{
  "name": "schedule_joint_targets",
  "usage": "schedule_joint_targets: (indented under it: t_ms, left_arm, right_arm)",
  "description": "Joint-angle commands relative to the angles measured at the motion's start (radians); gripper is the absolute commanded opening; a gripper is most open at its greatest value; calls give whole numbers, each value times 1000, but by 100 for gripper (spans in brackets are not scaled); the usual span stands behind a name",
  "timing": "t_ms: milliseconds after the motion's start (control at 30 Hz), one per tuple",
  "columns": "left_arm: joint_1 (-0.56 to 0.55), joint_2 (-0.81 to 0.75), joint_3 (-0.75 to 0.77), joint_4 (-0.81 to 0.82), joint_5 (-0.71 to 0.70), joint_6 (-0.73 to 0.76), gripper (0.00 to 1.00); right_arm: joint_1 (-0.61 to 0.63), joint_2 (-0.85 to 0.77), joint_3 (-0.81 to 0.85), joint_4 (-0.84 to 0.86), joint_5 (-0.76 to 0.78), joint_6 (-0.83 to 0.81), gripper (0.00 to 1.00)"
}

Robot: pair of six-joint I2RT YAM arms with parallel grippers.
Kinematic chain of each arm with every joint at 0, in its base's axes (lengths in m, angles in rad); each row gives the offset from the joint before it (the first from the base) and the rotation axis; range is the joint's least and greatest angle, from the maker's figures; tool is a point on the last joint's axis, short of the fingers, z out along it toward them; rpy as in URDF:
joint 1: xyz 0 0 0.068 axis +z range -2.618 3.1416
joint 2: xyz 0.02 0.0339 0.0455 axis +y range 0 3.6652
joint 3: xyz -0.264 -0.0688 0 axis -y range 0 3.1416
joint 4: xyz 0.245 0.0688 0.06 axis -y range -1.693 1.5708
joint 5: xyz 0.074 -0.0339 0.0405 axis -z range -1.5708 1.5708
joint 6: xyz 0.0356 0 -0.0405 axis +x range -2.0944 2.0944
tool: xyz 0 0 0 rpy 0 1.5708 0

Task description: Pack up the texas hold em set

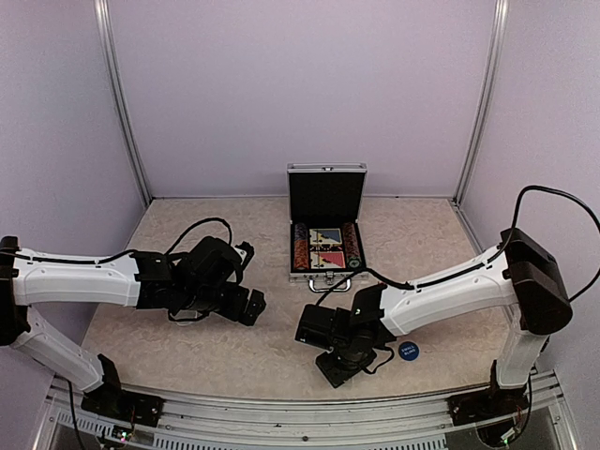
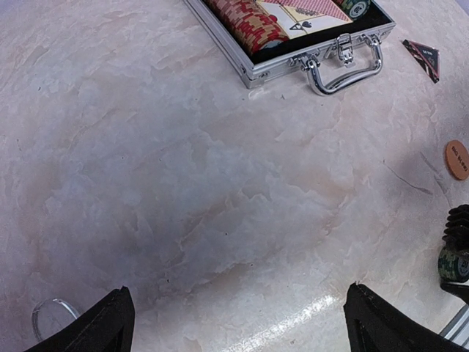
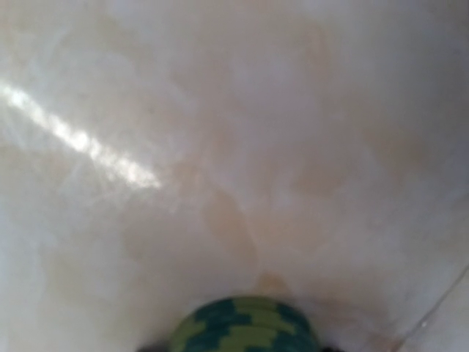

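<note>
The small silver aluminium briefcase (image 1: 325,246) with black lining is sitting open at the middle of the table, its lid (image 1: 326,194) standing upright at the back. The packing is looking partly done. Rows of red chips (image 2: 253,26) and a deck of playing cards (image 2: 308,15) are already lying inside the briefcase.

Three loose pieces are waiting outside, all on the handle side of the briefcase: a dark triangular marker (image 2: 423,55) just beside the handle, a flat orange disc (image 2: 456,159) farther out, and a round blue disc (image 1: 408,351) well apart from it. The lid is not yet closed.

The right gripper (image 1: 337,367) is hovering low in front of the briefcase, with a short stack of green-and-white chips (image 3: 245,328) sitting between its jaws. I cannot tell whether it is actually pinching them. The left gripper (image 2: 238,290) is hanging to the left of the briefcase, spread wide and carrying nothing.

Everything is resting on a marbled beige tabletop (image 1: 234,361) that is catching glare. Plain lilac walls (image 1: 281,94) with slim aluminium posts (image 1: 120,103) are closing in the space behind the briefcase.
</note>
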Motion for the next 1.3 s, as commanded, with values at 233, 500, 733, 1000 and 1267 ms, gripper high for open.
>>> schedule_joint_targets:
  t_ms: [233,500,733,1000,1267]
  left_arm:
    - [1,-7,17,22,-11,5,99]
    - [1,5,26,23,-7,5,99]
    - [1,21,14,51,13,-5,99]
    - [4,41,-5,95,42,-19,99]
    - [21,63,-9,143,93,-32,99]
  right_arm:
    - [-8,46,7,-38,-3,-34,43]
    - [-9,47,22,-47,18,-60,29]
    - [-57,26,29,-21,29,-102,26]
    - [-131,19,55,11,51,-186,26]
    - [-178,15,84,17,63,-261,26]
